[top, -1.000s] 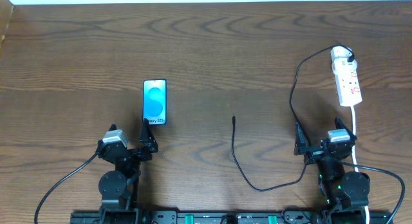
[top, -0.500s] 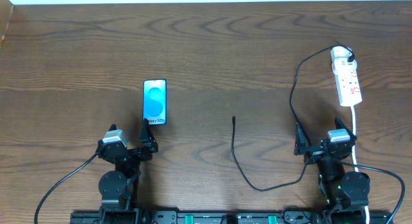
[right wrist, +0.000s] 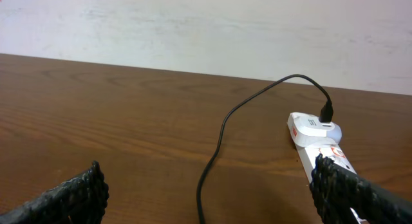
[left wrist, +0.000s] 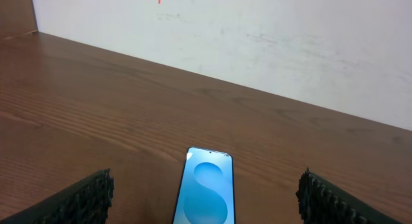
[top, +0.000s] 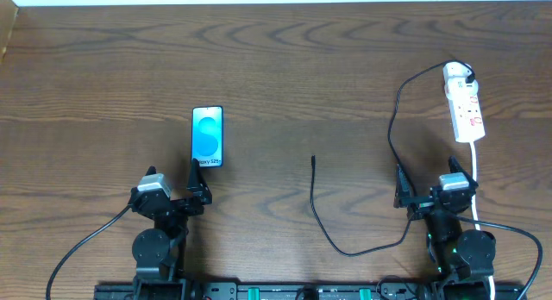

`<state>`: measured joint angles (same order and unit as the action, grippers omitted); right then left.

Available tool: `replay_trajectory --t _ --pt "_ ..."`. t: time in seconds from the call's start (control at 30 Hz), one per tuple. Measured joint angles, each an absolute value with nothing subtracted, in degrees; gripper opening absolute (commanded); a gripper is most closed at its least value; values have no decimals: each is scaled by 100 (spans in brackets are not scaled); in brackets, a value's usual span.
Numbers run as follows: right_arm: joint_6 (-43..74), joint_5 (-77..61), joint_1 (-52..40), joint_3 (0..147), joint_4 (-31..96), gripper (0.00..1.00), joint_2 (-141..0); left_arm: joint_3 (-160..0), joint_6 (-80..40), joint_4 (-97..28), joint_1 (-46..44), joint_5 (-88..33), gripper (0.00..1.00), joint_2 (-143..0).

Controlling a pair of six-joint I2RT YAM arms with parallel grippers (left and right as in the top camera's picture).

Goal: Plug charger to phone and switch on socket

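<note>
Idling with left gripper and right gripper both released, empty. Seeing phone left of centre, charger tip mid-frame, socket upper right. Risking thin tip twisting in pinch, misaligning, shoving phone.

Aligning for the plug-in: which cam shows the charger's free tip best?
Overhead: the charger shows whole, its tip lying free between the phone and the socket. Right wrist shows only the cable's stretch near the socket, tip out of frame. Left wrist shows none of it.
</note>
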<state>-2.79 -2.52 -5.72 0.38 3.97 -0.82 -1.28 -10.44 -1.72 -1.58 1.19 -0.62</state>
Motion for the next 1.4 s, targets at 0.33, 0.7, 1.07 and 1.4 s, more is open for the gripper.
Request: replay_trajectory --t 0.33,0.7,1.07,1.4 --pt "-279 -252 -572 38 399 99 -82 -128 -1059 -174 -158 106 66 -62" --pt "-279 -252 -572 38 399 99 -82 -130 -989 -180 -158 80 91 -62" --pt "-279 -255 -572 38 399 99 -82 -130 -1024 -180 -158 71 97 -62" --pt "-279 -252 -572 38 397 99 -82 -261 -578 -390 -158 80 97 -75"
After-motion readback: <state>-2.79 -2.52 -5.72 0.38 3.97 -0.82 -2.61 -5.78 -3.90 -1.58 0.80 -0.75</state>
